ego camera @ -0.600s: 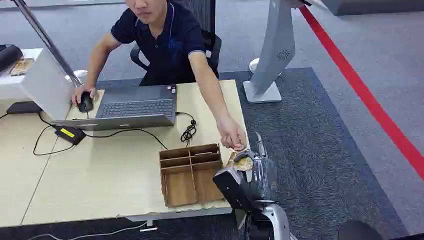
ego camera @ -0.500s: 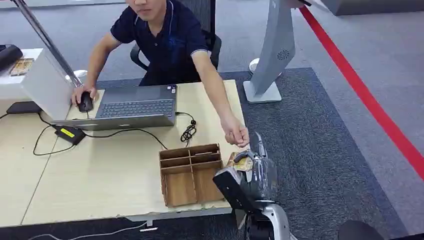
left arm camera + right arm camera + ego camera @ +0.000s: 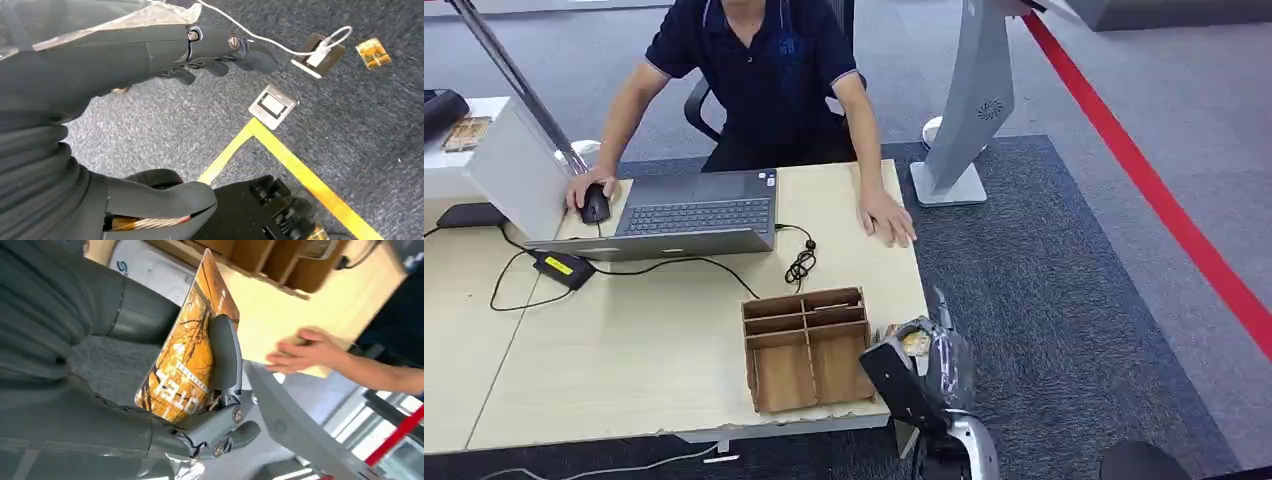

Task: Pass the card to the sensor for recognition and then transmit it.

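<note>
An orange card [image 3: 914,342] with dark branch patterns and white lettering is held in my right hand [image 3: 921,365], just off the table's front right corner. In the right wrist view a grey finger [image 3: 225,355] presses across the card [image 3: 187,365] and keeps it upright against the hand. A tall grey stand [image 3: 971,100] rises from the carpet beyond the table's far right corner. My left hand [image 3: 165,45] hangs over the carpet floor, its fingers apart from the thumb, holding nothing.
A person sits behind the table [image 3: 624,350], one hand [image 3: 886,215] flat near its right edge, the other on a mouse [image 3: 594,205]. A laptop [image 3: 694,215], cables and a wooden divider box [image 3: 807,345] stand on the table. A red line [image 3: 1164,200] crosses the floor.
The person's hand has drawn back from my right hand to rest on the table. My right hand with the card has sunk slightly toward me.
</note>
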{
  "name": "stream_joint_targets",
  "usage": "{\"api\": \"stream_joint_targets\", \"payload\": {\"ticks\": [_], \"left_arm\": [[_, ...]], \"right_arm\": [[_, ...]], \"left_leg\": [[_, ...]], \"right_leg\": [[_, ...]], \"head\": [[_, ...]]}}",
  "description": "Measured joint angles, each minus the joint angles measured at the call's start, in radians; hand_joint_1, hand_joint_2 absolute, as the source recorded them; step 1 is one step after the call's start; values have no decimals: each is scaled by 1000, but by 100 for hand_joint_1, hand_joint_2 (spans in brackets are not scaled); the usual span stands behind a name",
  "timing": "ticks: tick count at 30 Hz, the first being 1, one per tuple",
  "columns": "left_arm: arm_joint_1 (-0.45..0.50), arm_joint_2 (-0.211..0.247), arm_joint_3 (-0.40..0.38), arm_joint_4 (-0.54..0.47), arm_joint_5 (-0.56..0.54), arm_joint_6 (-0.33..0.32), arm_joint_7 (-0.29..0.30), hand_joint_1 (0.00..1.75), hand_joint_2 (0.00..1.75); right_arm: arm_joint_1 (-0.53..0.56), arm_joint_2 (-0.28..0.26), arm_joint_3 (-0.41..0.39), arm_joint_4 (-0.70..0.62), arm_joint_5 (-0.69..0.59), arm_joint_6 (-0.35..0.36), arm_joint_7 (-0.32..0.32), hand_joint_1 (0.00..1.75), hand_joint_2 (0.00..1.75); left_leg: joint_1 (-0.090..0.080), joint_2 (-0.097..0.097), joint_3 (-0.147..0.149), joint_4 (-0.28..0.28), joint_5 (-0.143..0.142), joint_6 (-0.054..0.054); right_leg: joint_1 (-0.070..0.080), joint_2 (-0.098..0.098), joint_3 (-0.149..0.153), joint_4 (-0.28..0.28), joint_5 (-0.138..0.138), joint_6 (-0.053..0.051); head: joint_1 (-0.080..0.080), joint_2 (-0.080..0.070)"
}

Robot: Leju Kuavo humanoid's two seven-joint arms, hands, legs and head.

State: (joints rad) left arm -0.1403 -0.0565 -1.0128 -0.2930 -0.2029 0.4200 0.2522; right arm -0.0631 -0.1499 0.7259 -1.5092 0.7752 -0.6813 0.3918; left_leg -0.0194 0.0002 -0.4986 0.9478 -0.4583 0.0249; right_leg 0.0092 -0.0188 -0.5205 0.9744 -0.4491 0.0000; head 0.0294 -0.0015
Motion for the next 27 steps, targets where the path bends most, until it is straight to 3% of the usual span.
{"api": "stream_joint_targets", "payload": {"ticks": [8, 17, 27], "left_arm": [[-9, 0, 0, 0, -22, -13, -2, 0, 175], [-11, -11, 0, 0, -39, -4, 22, 0, 175], [-11, -16, 0, 0, -44, -4, 23, 0, 175]], "right_arm": [[-3, 47, -11, 200, -54, -10, -86, 175, 175], [-15, 85, -26, 358, -85, -16, -94, 175, 175], [-32, 108, -28, 435, -95, -17, -96, 175, 175]], "left_leg": [[0, 0, 0, 0, 0, 0], [0, 0, 0, 0, 0, 0], [0, 0, 1, 0, 0, 0]], "right_leg": [[0, 0, 0, 0, 0, 0], [0, 0, 0, 0, 0, 0], [0, 0, 1, 0, 0, 0]], "head": [[0, 0], [0, 0], [0, 0]]}}
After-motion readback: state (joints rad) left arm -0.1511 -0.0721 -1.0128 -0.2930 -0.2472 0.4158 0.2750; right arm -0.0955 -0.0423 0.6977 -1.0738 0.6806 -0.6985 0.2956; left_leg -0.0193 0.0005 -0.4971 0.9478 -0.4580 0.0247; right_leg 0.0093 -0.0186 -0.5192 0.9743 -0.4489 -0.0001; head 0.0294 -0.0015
